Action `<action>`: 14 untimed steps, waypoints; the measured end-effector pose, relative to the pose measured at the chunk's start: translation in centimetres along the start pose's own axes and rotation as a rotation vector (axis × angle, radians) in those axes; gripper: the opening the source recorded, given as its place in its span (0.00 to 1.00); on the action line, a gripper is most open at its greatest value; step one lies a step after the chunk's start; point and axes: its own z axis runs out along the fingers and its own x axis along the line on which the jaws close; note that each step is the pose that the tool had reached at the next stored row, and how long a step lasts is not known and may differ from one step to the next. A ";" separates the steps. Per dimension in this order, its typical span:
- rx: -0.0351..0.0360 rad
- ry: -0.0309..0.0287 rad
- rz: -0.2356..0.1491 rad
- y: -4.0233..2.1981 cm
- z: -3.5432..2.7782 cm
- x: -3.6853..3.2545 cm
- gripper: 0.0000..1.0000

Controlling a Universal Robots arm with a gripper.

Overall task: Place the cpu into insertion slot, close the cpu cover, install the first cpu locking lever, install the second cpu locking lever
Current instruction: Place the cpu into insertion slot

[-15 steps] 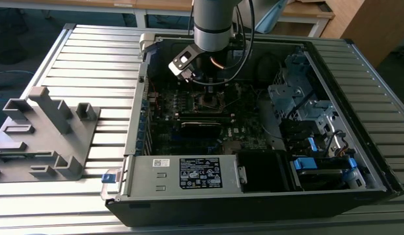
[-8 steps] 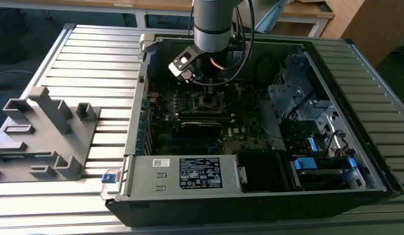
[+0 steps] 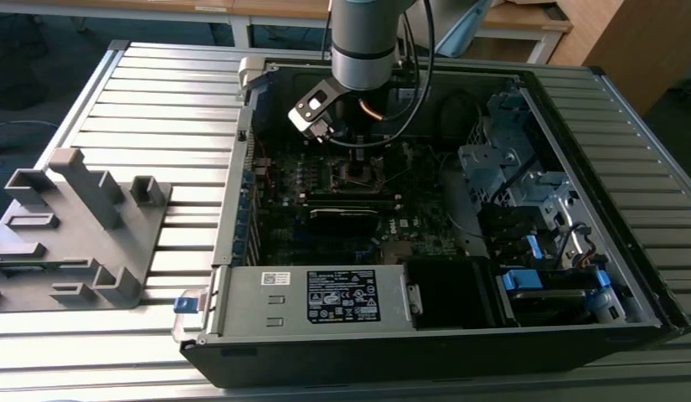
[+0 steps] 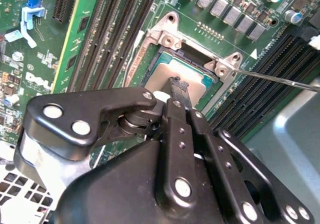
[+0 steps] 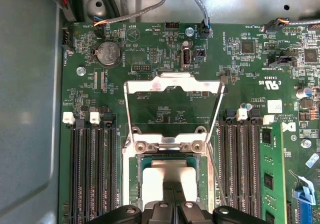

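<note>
The cpu (image 5: 169, 177), a flat square chip with a dull silver top, lies in the socket on the green motherboard, also seen in the second wrist view (image 4: 165, 75). My gripper (image 4: 177, 84) comes down from above. Its black fingers (image 5: 165, 204) stand close together, and their tip rests on the chip's top near one edge. The cpu cover (image 5: 172, 83), a silver frame with an open window, is swung back open from its hinge. A thin locking lever (image 4: 280, 78) sticks out free beside the socket. In the exterior view my gripper (image 3: 326, 132) hangs inside the open computer case.
Black memory slots (image 5: 92, 169) flank the socket, with a green memory stick (image 5: 267, 174) on one side. Cables (image 5: 200, 9) run along the case wall. A labelled power supply (image 3: 322, 297) fills the near edge of the case, and a grey fixture (image 3: 77, 226) stands at the exterior view's left.
</note>
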 end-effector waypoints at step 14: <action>-0.0003 0.0006 0.000 0.00 0.19 0.02 0.10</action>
